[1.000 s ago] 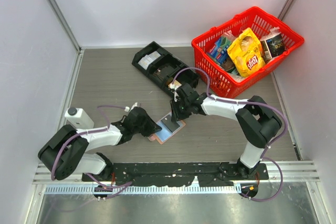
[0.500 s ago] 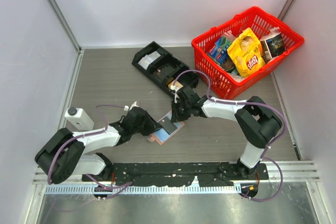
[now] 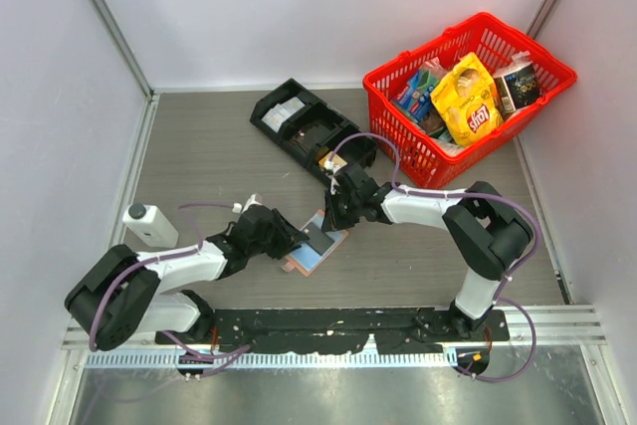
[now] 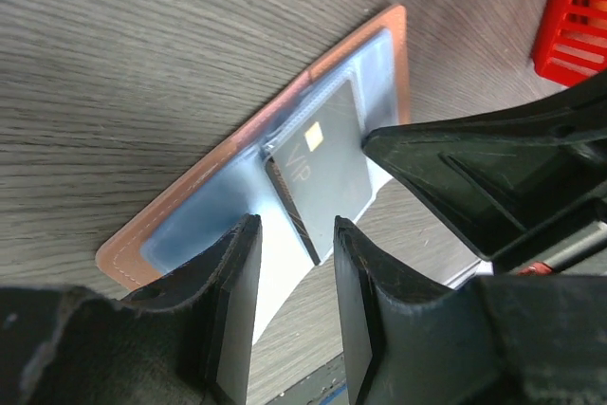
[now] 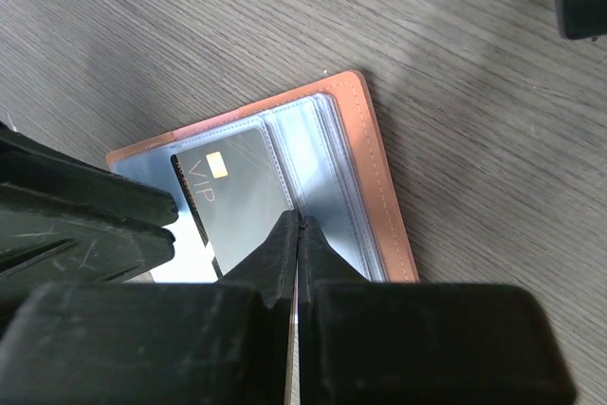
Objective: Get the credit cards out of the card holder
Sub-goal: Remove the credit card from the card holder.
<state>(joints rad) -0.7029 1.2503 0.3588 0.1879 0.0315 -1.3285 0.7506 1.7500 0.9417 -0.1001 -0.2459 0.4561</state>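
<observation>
**A:** What does the room look like?

**B:** Plain white walls [image 3: 299,7] enclose a grey wood-grain table [image 3: 199,146] on three sides.

**A:** What is the biggest thing on the surface?

**B:** A red basket [image 3: 428,44] in the far right corner, filled with packets, a yellow snack bag [image 3: 468,97] on top. Beside it, by the middle of the far edge, lies a black compartment tray [image 3: 299,126]. A small white device [image 3: 149,224] is near the left edge.

**A:** And the card holder?

**B:** The card holder [image 5: 341,187] lies open and flat toward the near edge, about midway along it. Its pale blue sleeves face up inside a salmon border, and a dark card [image 5: 237,196] marked VIP lies on them.

**A:** Does anything block it?

**B:** Both arms meet over it, so the top view shows only part of it.

**A:** What are the hands doing?

**B:** The left gripper [image 4: 294,234] is low over the holder's left half, its fingers spread, with one edge of the card showing between them. The right gripper [image 5: 299,225] has its fingers pressed together at the card's other edge. Whether they pinch the card cannot be told.
</observation>
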